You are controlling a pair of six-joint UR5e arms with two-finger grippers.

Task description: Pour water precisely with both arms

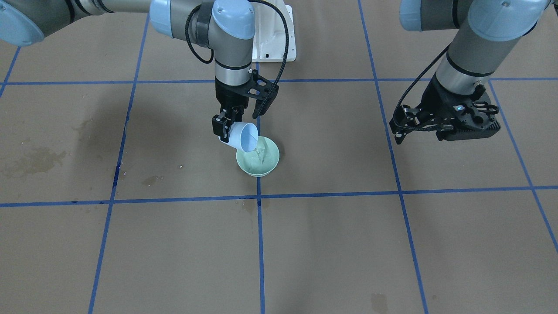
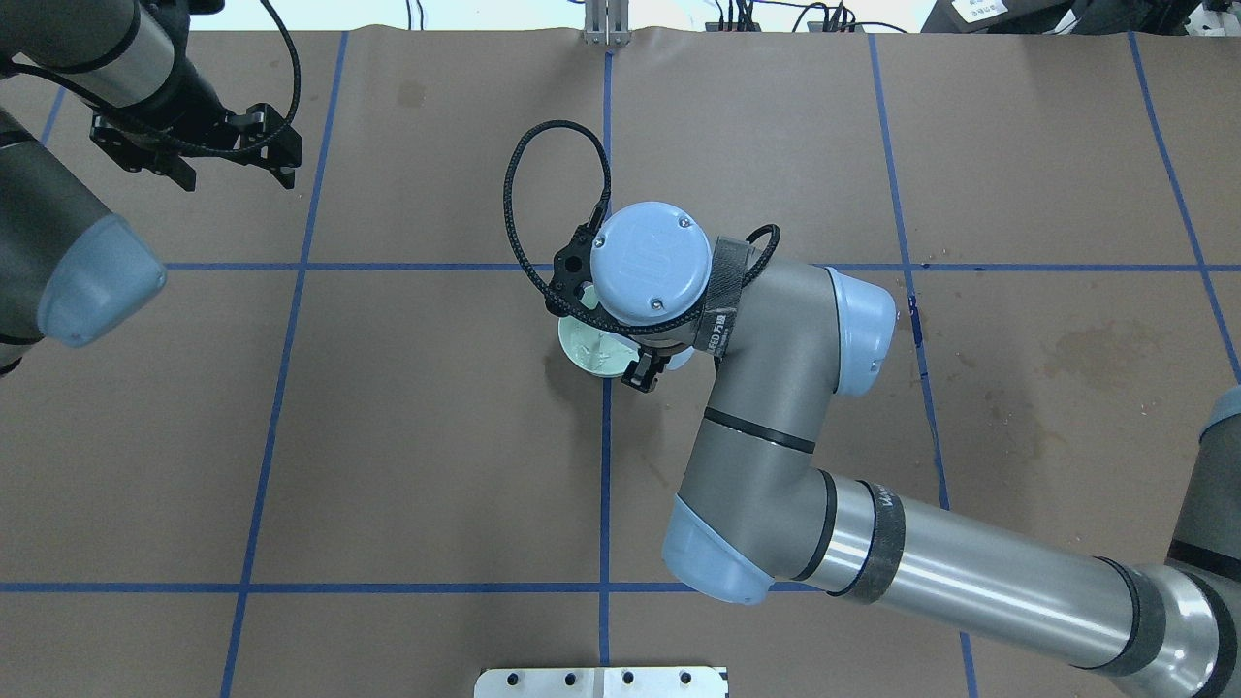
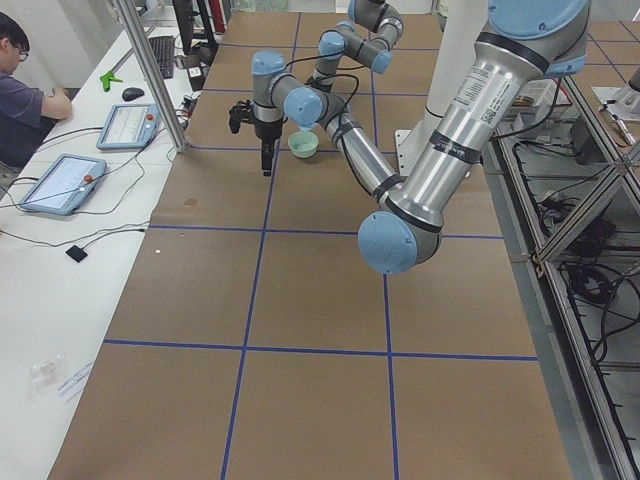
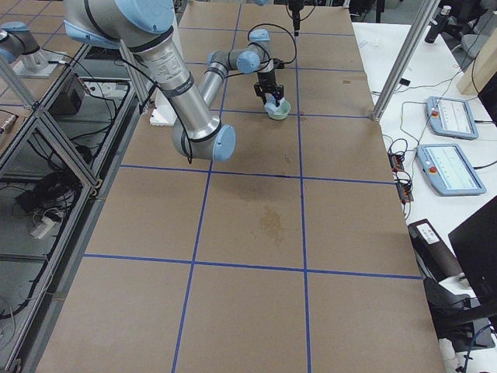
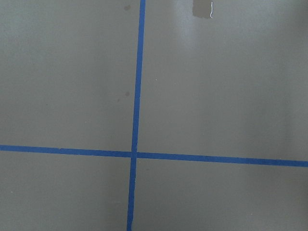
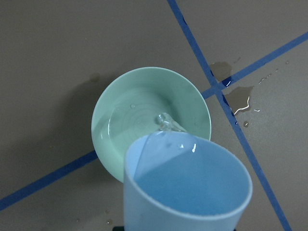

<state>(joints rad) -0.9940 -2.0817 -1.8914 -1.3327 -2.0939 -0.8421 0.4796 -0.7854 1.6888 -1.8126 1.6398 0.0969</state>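
Water (image 6: 166,122) runs in a thin stream off the lip of the pale-blue cup (image 1: 244,136) and lands inside the mint-green bowl (image 1: 263,171), rippling the shallow pool there. The right hand (image 1: 224,127) is clamped on the cup's base end and holds it tipped steeply over the bowl's near rim. The left hand (image 1: 440,123) hangs well apart over bare desk (image 1: 348,244) with nothing in it, and it is wide open. Now the dangers. The lip sits well inside the rim, but a large drift backward would likely send the stream down the outside. Tip too sharply and it could surge past the far wall. Nothing steadies the bowl, so a nudge from the cup could slide it. Small puddles (image 6: 239,97) lie just beside the bowl, so the desk there may be slick.
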